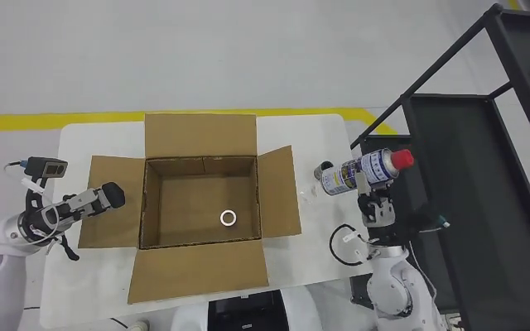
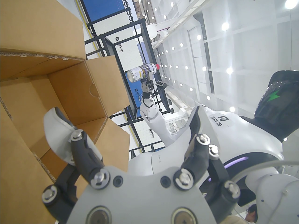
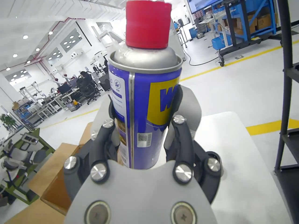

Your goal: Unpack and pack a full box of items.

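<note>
Spray can [image 1: 368, 170] sits clamped in the right gripper [image 3: 149, 106], raised beside the box [image 1: 201, 165], probably bound for the table [image 1: 323, 132]; left gripper [image 2: 125, 122] hangs wide open, empty, at the box's other side.

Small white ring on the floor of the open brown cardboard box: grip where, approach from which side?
Come straight down through the open top of the brown cardboard box; its walls block sideways approaches. The small white ring lies flat, hole up, clear of the walls, so probably pinch its rim: one finger inside the hole, one outside.
</note>
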